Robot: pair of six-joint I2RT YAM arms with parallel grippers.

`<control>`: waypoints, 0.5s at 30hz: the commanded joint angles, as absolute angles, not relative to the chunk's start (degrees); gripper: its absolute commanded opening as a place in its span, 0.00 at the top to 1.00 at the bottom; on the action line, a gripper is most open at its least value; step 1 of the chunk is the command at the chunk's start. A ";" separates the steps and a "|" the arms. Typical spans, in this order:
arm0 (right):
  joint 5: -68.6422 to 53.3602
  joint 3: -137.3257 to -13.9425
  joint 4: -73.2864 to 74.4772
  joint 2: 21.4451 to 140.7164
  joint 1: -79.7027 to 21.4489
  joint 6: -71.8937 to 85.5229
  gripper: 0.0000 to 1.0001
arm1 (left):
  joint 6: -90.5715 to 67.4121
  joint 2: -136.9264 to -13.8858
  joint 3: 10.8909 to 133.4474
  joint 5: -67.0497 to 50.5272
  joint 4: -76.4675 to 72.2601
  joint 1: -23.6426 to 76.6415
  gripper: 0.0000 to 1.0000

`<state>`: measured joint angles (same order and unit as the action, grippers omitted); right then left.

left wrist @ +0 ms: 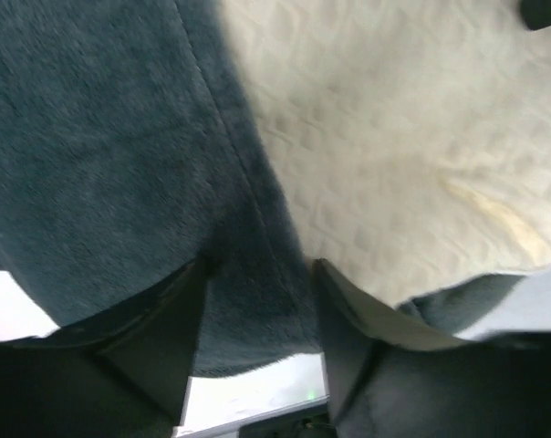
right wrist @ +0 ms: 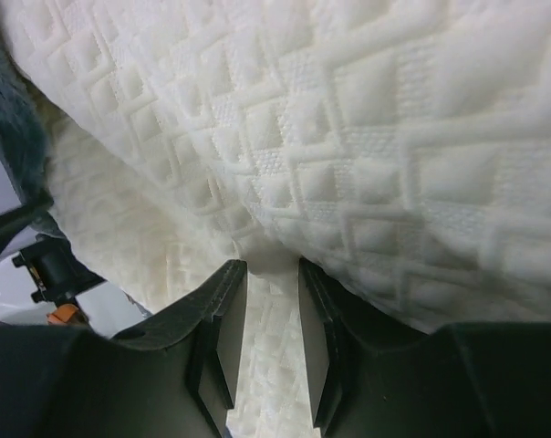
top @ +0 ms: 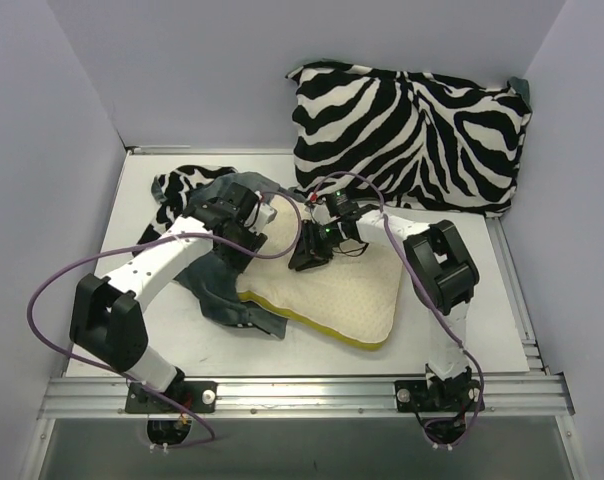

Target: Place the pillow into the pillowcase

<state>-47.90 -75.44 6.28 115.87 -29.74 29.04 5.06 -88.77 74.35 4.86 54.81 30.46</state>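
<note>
Starting with the big stuff: the white surface (top: 462,340) carries everything, and a plump zebra cushion (top: 412,130) leans on the back wall at the right. The pillowcase (top: 217,285) lies crumpled on the left half, mostly teal plush up, with zebra print showing at its far end. The pillow (top: 342,300) lies flat around the centre, and the plush overlaps its left edge. The left gripper (left wrist: 260,338) is closing on a fold of the pillowcase's plush edge between its fingers, right beside the pillow. The right gripper (right wrist: 272,338) is nearly closed, nipping a ridge of the pillow's quilted fabric just left of its middle.
</note>
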 commanded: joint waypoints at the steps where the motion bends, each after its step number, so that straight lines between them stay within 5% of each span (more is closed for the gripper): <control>1: -46.94 -75.06 4.40 115.93 -30.15 31.03 0.70 | 5.71 -90.87 73.83 11.16 50.45 30.32 0.45; 4: -46.85 -74.53 4.22 115.67 -30.15 31.03 0.71 | 7.29 -90.71 75.58 6.01 50.10 31.02 0.78; 8: -47.81 -73.74 3.69 115.14 -30.15 31.90 0.73 | 9.14 -91.14 78.30 1.59 49.66 36.72 1.00; 15: -50.62 -71.11 -2.10 114.52 -30.15 38.65 0.73 | 3.98 -92.72 86.73 -19.13 45.27 46.21 1.00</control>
